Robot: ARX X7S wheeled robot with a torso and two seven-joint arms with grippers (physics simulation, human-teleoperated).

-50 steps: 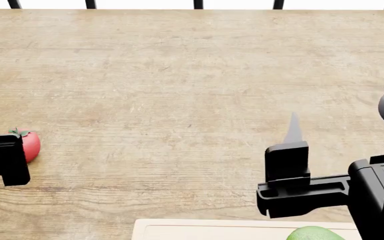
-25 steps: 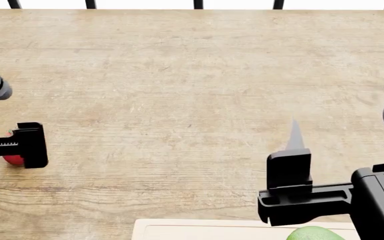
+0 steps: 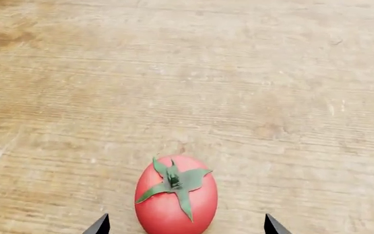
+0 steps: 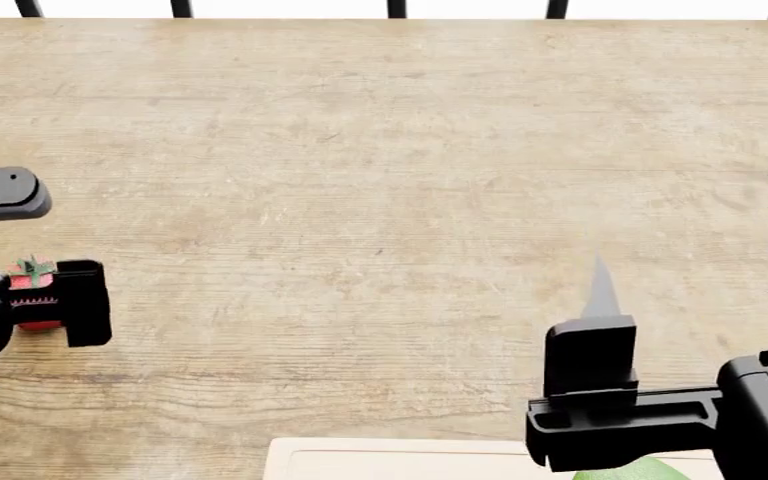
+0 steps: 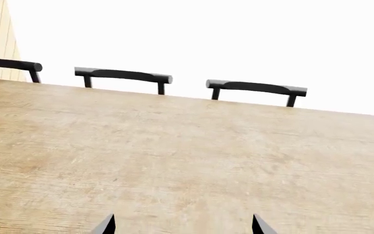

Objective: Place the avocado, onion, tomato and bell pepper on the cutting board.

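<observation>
While our left gripper point(image 3: 184, 225) hangs spread wide over the tomato point(image 3: 176, 196), we judge the step in hand to be the pickup of that fruit, with nothing gripped yet. In the left wrist view the two dark fingertips point(image 3: 99, 225) show on either side of the red fruit, clear of its skin, and the green calyx faces the camera, so the fruit sits between the jaws but not yet within their reach. In the head view the tomato point(image 4: 35, 292) lies on the wooden table point(image 4: 384, 180) at our far left, mostly hidden behind the left gripper point(image 4: 71, 302). Next, we think, the move calls for lowering the wrist until the fingers straddle the widest part of the fruit, then closing gently, since a smooth round thing may squirt out if pinched too high. Our right gripper point(image 5: 183, 225) is released as well, its tips apart over bare table with nothing between them; in the head view it point(image 4: 595, 345) hovers just beyond the cutting board point(image 4: 398, 460). The board shows only as a pale strip at the near edge of the head view, and on it we see a sliver of the bright green avocado point(image 4: 651, 470), largely covered by the right arm. We cannot see the onion or the bell pepper in any view, so we cannot say whether they are already placed.
</observation>
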